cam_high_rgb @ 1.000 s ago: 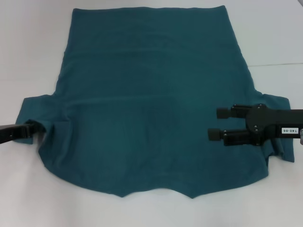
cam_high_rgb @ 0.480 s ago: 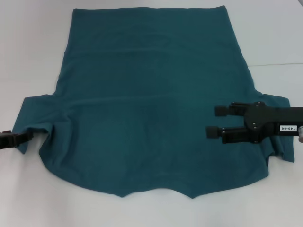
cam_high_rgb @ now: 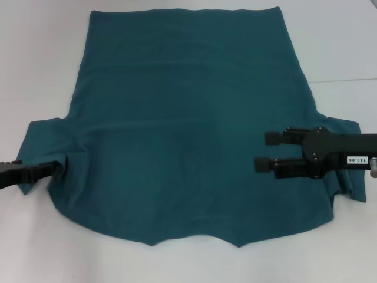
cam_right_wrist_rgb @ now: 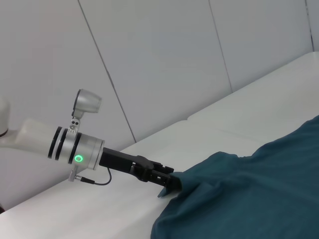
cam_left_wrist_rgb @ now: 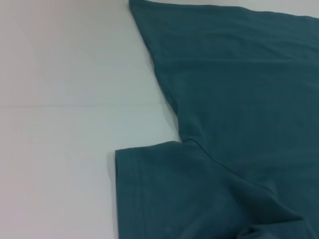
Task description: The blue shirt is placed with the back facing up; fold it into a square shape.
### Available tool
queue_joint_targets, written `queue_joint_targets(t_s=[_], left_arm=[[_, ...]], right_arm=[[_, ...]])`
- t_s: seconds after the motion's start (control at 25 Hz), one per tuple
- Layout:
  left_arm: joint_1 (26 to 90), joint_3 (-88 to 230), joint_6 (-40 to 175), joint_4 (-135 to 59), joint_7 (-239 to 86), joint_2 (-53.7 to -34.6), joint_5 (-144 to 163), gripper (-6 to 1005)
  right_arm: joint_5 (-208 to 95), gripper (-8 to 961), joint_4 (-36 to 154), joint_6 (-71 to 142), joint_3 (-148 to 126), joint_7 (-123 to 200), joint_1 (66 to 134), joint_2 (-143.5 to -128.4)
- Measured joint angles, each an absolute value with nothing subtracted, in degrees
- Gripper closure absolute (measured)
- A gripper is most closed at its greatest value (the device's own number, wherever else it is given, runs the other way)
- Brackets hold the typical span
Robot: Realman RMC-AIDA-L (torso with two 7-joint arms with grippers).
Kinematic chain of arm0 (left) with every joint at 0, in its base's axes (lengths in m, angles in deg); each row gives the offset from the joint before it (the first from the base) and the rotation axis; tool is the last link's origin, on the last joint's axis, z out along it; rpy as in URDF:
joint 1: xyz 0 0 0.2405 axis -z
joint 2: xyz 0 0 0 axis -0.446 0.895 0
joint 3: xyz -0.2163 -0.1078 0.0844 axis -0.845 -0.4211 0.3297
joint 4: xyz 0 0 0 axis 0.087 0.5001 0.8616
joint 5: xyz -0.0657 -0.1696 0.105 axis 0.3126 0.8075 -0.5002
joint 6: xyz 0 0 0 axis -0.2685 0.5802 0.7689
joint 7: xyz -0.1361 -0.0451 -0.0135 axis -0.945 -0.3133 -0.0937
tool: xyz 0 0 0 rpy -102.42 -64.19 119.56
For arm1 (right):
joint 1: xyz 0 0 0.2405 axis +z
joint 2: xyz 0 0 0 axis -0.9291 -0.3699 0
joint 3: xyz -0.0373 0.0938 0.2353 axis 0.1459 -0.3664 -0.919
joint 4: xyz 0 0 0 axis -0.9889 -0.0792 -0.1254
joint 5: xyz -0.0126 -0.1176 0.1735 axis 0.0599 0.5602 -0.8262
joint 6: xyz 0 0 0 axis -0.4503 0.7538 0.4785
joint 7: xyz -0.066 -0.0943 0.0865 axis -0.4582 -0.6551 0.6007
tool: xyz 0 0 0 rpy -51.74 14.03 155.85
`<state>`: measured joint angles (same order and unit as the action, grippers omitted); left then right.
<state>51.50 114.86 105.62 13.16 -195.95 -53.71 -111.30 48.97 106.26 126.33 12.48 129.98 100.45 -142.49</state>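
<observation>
Spread flat on the white worktop (cam_high_rgb: 35, 247), the blue shirt (cam_high_rgb: 188, 135) has its sleeve at the opening left pincer (cam_high_rgb: 56, 167) — right pincer (cam_high_rgb: 264, 152) hovers released; thin cloth might slip mid-fold

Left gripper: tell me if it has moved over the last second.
Yes. The left gripper backed off toward the table edge, then pushed in again under the blue shirt sleeve.

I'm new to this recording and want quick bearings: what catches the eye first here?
The blue shirt dominates, spread flat over most of the white table. The right gripper stands out black over the shirt's right sleeve area, fingers open and pointing toward the middle. The left gripper reaches in at the left sleeve, its tip at the cloth's edge.
</observation>
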Motion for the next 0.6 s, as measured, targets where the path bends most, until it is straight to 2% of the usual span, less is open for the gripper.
queue_joint_targets(t_s=[0.12, 0.36, 0.48, 0.6], left_arm=[[51.58, 115.41, 104.14, 12.66, -195.96, -53.7, -111.63, 161], [51.69, 115.87, 101.95, 11.67, -195.74, -53.47, -112.58, 172], [51.57, 115.89, 101.25, 11.67, -195.5, -53.48, -112.75, 233], [51.72, 116.03, 101.08, 11.51, -195.37, -53.49, -112.77, 342]], right_arm=[[48.97, 26, 106.25, 126.29, 12.48, 129.98, 100.37, -142.5], [48.97, 27, 106.06, 126.07, 12.48, 129.98, 100.37, -142.5], [48.98, 26, 106.04, 126.0, 12.48, 129.98, 100.52, -142.56], [48.98, 26, 105.99, 125.83, 12.48, 130.0, 100.56, -142.58]])
